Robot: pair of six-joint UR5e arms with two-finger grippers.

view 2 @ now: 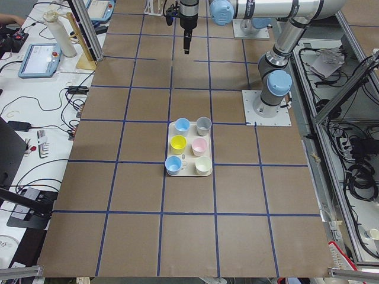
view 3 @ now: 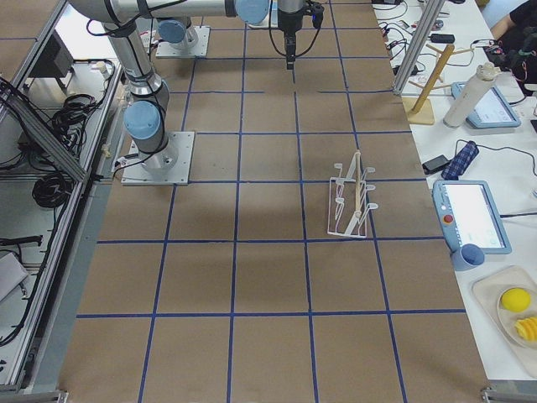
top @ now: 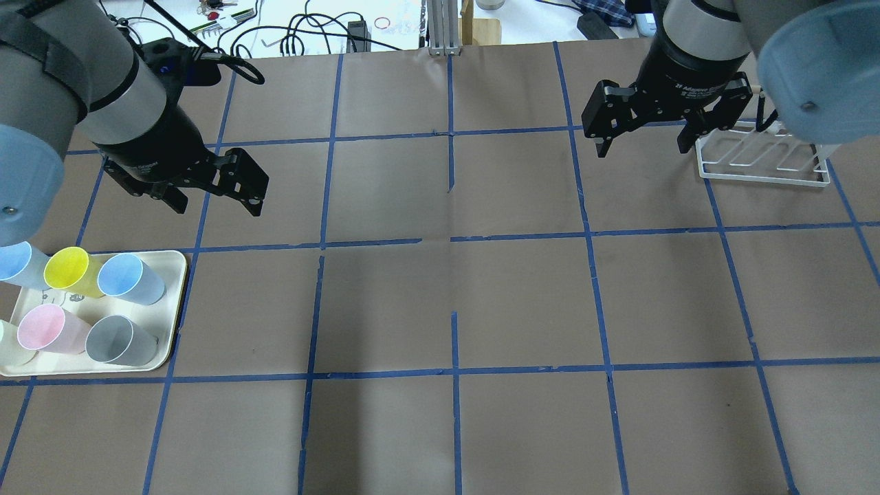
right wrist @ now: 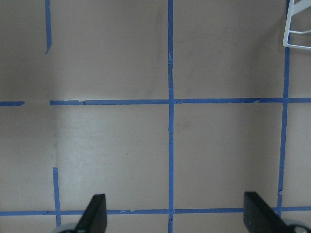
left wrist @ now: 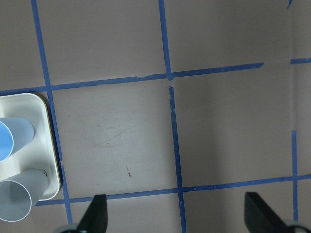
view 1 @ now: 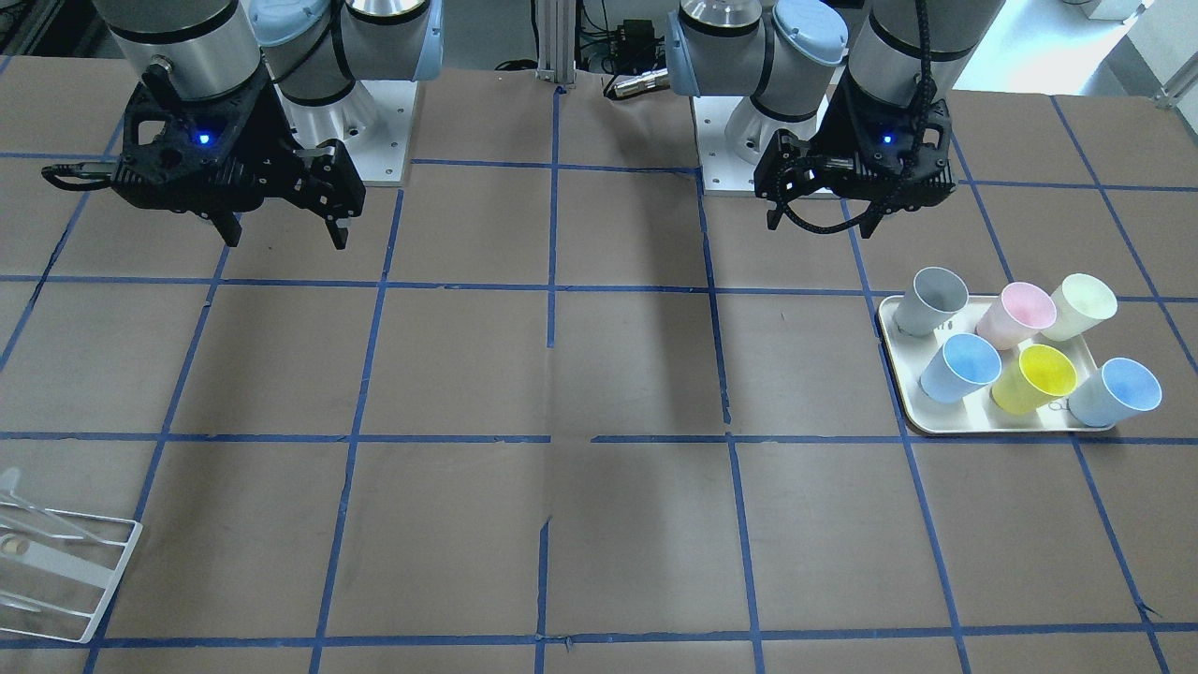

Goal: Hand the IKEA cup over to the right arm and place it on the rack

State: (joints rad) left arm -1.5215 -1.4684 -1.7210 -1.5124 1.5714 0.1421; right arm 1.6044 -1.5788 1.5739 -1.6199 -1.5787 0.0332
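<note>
Two pale light-blue IKEA cups point(view 1: 961, 367) point(view 1: 1116, 391) stand on a cream tray point(view 1: 913, 407) with other cups; I cannot tell which one the task means. One blue cup shows fully in the overhead view point(top: 130, 278) and at the left wrist view's left edge point(left wrist: 14, 136). My left gripper point(top: 218, 205) point(view 1: 822, 223) is open and empty, above the table just beyond the tray. My right gripper point(top: 643, 148) point(view 1: 284, 236) is open and empty beside the white wire rack point(top: 760, 161) point(view 1: 65, 571). Both wrist views show spread fingertips point(left wrist: 95, 213) point(right wrist: 95, 213) over bare table.
The tray also holds a yellow cup point(view 1: 1034, 376), a grey cup point(view 1: 931, 300), a pink cup point(view 1: 1015, 314) and a cream cup point(view 1: 1081, 306). Brown paper with blue tape lines covers the table point(top: 454, 302). Cables and tools lie beyond the far edge point(top: 309, 31).
</note>
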